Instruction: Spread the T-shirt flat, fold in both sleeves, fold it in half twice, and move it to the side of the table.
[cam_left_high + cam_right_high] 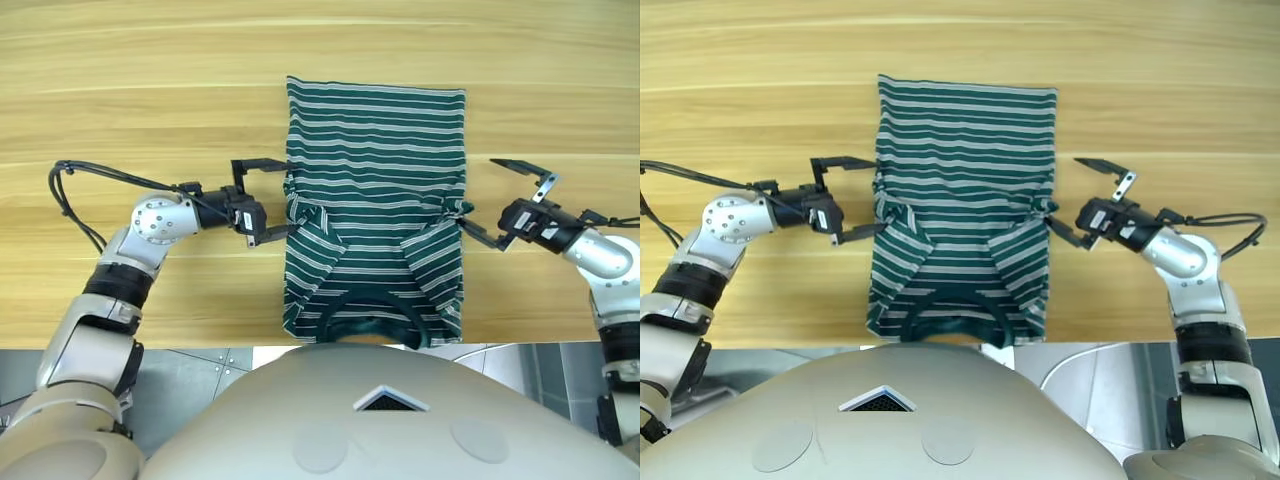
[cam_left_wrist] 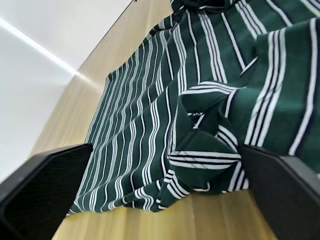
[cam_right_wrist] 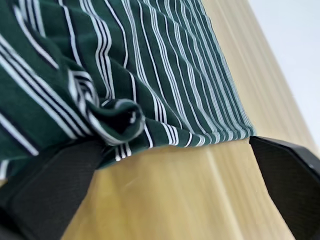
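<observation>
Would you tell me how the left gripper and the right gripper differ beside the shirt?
The left gripper has both fingertips at the shirt edge; the right gripper has only one there, the other over bare table. The left points squarely at it; the right is angled. Both are open.

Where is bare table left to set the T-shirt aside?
The table is bare along the far strip beyond the T-shirt, widest at both far corners. It is crowded at the garment's side edges, where the open left end effector and right end effector sit.
</observation>
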Robot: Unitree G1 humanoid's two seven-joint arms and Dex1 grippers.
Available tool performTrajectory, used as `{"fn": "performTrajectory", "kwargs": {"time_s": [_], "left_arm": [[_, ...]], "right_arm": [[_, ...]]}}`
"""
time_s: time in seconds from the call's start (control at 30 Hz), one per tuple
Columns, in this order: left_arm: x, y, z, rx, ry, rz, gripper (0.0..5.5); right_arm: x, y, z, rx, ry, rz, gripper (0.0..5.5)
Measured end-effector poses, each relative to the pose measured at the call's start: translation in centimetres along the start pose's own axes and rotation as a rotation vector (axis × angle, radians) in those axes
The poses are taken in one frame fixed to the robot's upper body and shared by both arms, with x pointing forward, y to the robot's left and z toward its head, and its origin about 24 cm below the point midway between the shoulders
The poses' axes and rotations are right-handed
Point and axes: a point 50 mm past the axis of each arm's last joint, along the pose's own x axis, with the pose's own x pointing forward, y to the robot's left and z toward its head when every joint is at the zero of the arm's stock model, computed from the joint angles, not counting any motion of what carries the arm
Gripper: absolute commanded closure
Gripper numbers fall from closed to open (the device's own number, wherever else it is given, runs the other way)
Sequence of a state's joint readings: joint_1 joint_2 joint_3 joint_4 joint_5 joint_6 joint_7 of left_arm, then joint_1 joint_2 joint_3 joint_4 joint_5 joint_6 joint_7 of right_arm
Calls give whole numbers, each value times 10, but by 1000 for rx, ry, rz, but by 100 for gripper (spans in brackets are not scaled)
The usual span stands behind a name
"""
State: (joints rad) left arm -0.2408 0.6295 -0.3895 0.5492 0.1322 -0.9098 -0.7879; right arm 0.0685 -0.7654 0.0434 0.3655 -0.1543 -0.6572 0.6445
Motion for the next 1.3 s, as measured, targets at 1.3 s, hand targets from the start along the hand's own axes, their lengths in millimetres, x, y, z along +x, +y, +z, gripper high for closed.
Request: {"fn": "performTrajectory", "kwargs": {"time_s": [1.3], "left_arm": [[-6,1,-8,90,64,39,10]], "right_arm": [[28,-10,0,-83,11,-48,13]]}}
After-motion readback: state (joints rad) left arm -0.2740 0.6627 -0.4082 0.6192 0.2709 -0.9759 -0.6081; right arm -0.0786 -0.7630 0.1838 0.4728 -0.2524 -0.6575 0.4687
